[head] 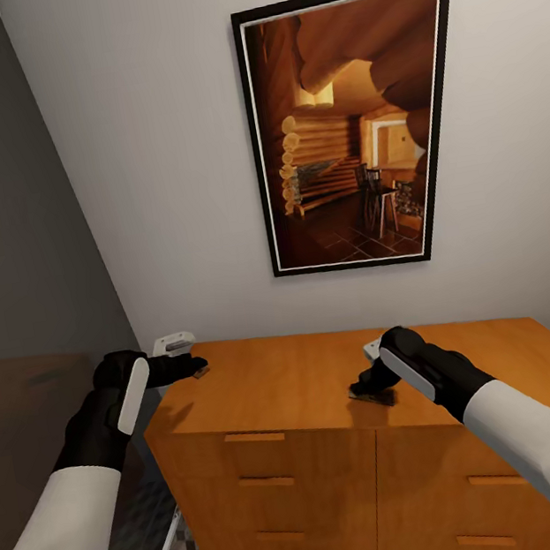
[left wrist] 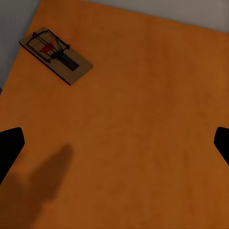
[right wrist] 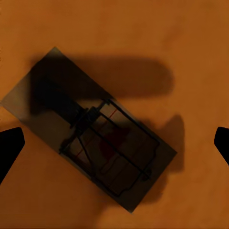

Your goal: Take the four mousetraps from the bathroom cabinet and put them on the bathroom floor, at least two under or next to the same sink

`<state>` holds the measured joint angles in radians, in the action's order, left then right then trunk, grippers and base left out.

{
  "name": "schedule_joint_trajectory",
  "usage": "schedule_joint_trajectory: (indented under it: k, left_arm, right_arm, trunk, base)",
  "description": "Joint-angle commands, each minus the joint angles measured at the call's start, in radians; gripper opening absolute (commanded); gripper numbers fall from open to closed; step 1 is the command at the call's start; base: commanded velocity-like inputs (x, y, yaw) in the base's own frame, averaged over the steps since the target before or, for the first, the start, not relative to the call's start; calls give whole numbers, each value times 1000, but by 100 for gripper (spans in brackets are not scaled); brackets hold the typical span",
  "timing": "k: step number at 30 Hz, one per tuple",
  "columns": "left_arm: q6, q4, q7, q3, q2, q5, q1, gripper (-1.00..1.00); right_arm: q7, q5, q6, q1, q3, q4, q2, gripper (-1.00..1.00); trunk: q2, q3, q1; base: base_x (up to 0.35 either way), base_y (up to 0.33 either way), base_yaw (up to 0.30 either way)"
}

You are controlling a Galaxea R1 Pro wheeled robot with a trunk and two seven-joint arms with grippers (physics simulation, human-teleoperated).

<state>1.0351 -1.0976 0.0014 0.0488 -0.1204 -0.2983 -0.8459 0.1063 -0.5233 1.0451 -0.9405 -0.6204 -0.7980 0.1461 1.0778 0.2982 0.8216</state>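
Both grippers hover over the cabinet [head: 330,391] top. Right gripper [right wrist: 114,143] sits spread wide above a mousetrap [right wrist: 90,145]. Left gripper [left wrist: 114,143] is spread too, another trap [left wrist: 56,55] lying apart from it.

Soft, even indoor light is falling on the cabinet [head: 329,382]; the right tool [head: 372,389] is casting dark, blurry shadows over a mousetrap [right wrist: 95,143]

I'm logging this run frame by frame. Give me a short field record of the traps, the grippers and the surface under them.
surface: cabinet top, orange-brown wood
trap near left gripper: mousetrap lying flat by the top's edge, ahead of the fingers
trap under right gripper: mousetrap flat, between the fingertips
left gripper: open, holding nothing
right gripper: open, over its trap
wall: framed picture
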Motion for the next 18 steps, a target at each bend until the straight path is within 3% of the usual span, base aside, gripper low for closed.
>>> schedule_joint_trajectory:
  k: [1,12,18]
  left_arm:
    - [3,-1,0,2,-1,-1,-1,100]
    - [3,0,0,2,0,-2,-1,100]
    - [4,8,0,2,1,-2,-1,100]
  right_arm:
    - [10,-11,2,-1,-6,-1,1,100]
    - [9,-11,2,-1,-76,1,-20,100]
    - [2,-11,2,-1,-93,2,-23,100]
  trunk:
    - [1,1,0]
    - [1,1,0]
    - [1,1,0]
  base:
    - [0,0,0]
    - [0,0,0]
    - [0,0,0]
